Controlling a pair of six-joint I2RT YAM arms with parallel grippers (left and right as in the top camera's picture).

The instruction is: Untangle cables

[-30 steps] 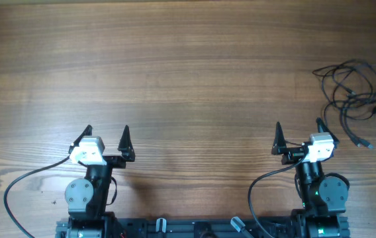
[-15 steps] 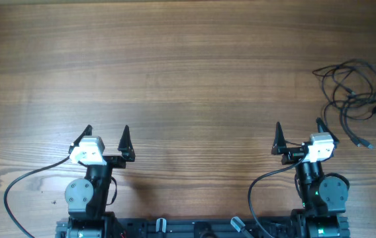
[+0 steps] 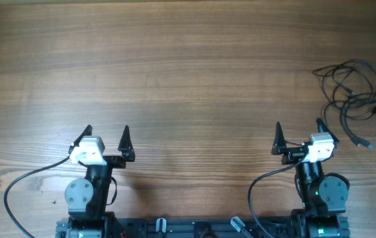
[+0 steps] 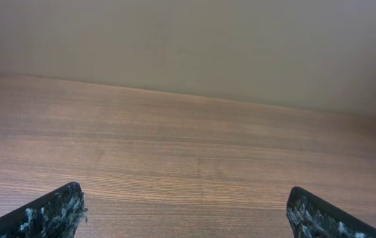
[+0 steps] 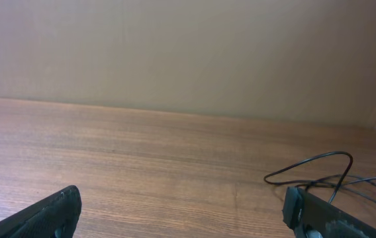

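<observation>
The left gripper (image 3: 106, 132) sits far to the left of the right gripper (image 3: 298, 129), level with it along the near side of the wooden table (image 3: 188, 66). Its jaws are spread wide and hold nothing. In the left wrist view, the left gripper (image 4: 185, 218) shows only its two dark fingertips (image 4: 50, 213) in the bottom corners, with bare wood grain between and beyond them. No cord appears in that view.

The right gripper is likewise spread wide and empty, its two black fingers pointing away from the arm's base over the tabletop. In its own wrist view, the right gripper (image 5: 185, 215) shows a finger (image 5: 49, 211) at the lower left and the other at the lower right, and nothing lies between them.

The cables (image 3: 351, 98) lie to the right of the right gripper and farther out from the base than its fingertips. They form one loose tangle of thin black cords, with several loops crossing one another. One strand trails back toward the right gripper's side and ends in a small plug. Another strand runs off to the right, out of the overhead picture.

From the right wrist, part of the cables (image 5: 306, 160) shows as a thin arc lying on the wood just beyond the right-hand finger. More strands run off to the right behind that finger. From this angle I cannot tell whether any strand reaches the finger, and the overhead view shows no clear gap.
</observation>
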